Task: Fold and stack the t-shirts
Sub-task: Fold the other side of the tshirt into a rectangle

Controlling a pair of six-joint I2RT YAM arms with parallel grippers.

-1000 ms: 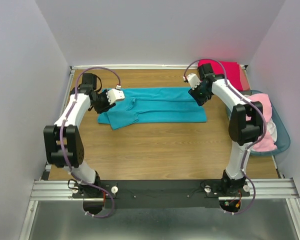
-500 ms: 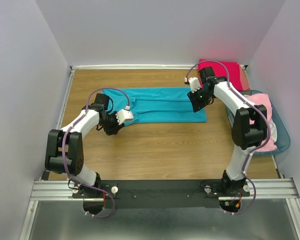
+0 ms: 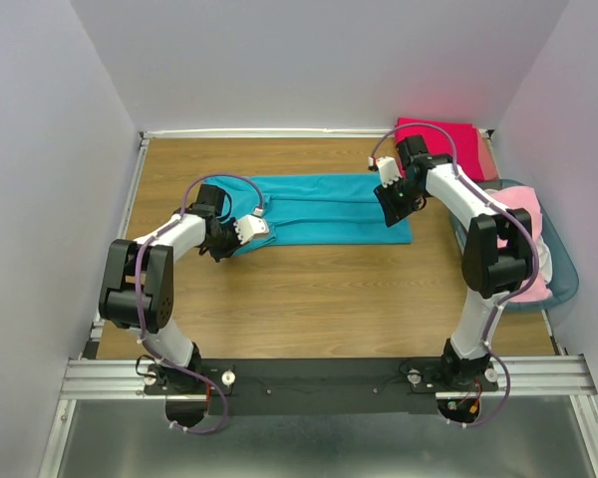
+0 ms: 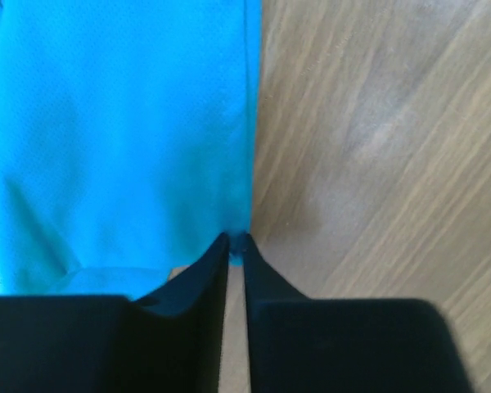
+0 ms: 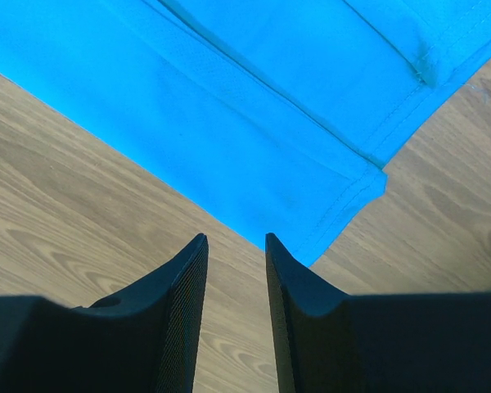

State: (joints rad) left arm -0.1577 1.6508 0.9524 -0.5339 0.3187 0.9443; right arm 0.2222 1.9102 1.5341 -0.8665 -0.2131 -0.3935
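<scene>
A teal t-shirt [image 3: 319,209] lies spread lengthwise across the far half of the wooden table. My left gripper [image 3: 259,237] sits low at its near-left edge. In the left wrist view its jaws are pinched together on the hem of the teal t-shirt [image 4: 114,123], a sliver of cloth between the tips of the gripper [image 4: 237,243]. My right gripper [image 3: 391,215] hovers over the shirt's right end. In the right wrist view that gripper [image 5: 234,239] is open, bare wood between its fingers, with the teal t-shirt's [image 5: 270,98] hemmed corner just ahead.
A crimson-pink t-shirt [image 3: 444,139] lies folded at the back right corner. A blue-tinted basket [image 3: 566,274] against the right wall holds light pink t-shirts [image 3: 526,224]. White walls close in the table on three sides. Bare wood [image 3: 309,299] runs between the teal shirt and the arm bases.
My left gripper swung from the shirt's far-left end to its near edge and closed on the hem. The sleeve lobe that stuck out there still shows in part. The right gripper barely shifted.
</scene>
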